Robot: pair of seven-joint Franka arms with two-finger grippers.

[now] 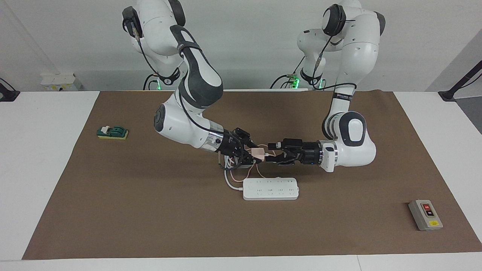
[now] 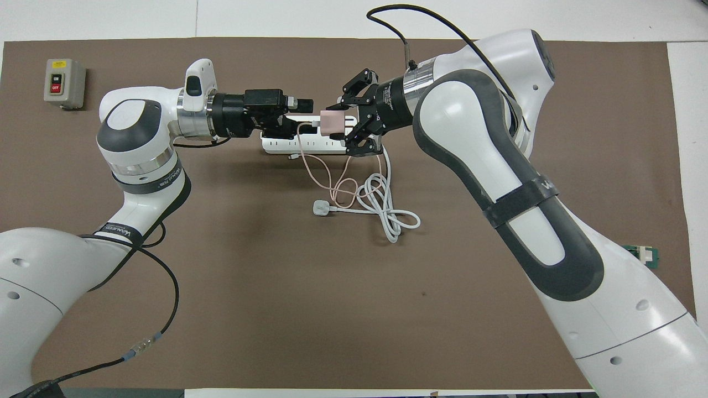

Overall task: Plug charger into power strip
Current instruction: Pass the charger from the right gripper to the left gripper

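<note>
the right gripper [image 1: 253, 154] is clenched on the charger [image 1: 258, 153], a small pale pink cube held up in the air over the brown mat [image 1: 150, 210], above the stretch between the coiled white cord [image 2: 381, 204] and the power strip [image 1: 270, 188]. the cube sits at the tips of the right fingers, sticking out from them toward the left gripper [image 1: 272, 152]. its thin pink cable [image 2: 326, 177] hangs down in loops to the mat beside the white cord.

the left gripper comes in level from the left arm's end of the table, its fingers spread apart, one above and one below, with the charger's free end just at their tips. whether they touch the cube cannot be told.

the power strip lies flat on the mat, under the two grippers in the overhead view, with every socket free. a white plug [image 2: 321, 208] rests on the mat nearer the robots. a grey switch box [image 1: 425, 215] sits toward the left arm's end, a green block [image 1: 112, 132] toward the right arm's end.
</note>
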